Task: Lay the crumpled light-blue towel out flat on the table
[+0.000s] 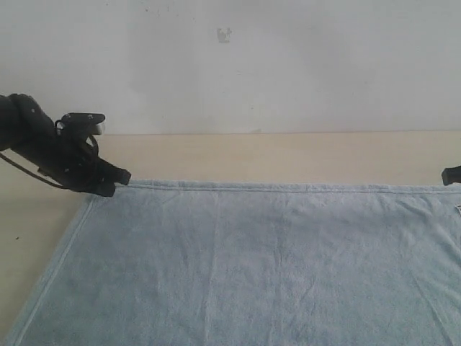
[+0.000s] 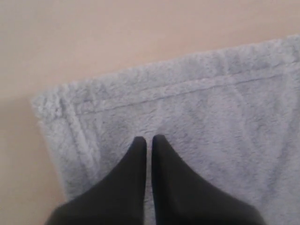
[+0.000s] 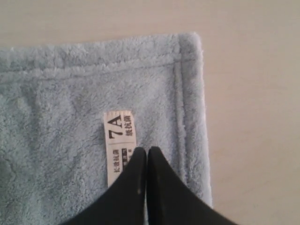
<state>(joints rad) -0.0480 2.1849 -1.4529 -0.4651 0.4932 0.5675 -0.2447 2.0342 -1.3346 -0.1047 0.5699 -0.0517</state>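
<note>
A pale light-blue terry towel (image 1: 252, 267) lies spread flat on the cream-beige surface (image 1: 288, 155). In the exterior view it fills the scene from about 8 o'clock round to 4 o'clock and runs out of sight at 6 and at 3 o'clock. Its far hem (image 1: 274, 187) runs straight across the middle as a stitched line. Beyond it, toward 12 o'clock, are a strip of bare surface and then a pale grey-white wall (image 1: 288, 65).

My left hand (image 1: 121, 177), black, reaches in from 9 o'clock to the towel's far corner. It is clenched. In the left wrist view its two fingers (image 2: 133, 178) lie side by side with only a hairline slit between them, and the tips sit over the pile just inside the stitched corner. I cannot tell whether they press on the cloth.

Only the tip of my right hand (image 1: 451, 174) shows, at 3 o'clock by the far hem. It is clenched too. In the right wrist view the fingers are together over the towel's other far corner, right beside a white care tag (image 3: 119, 145) printed "7A", which lies flat on the pile.
</note>
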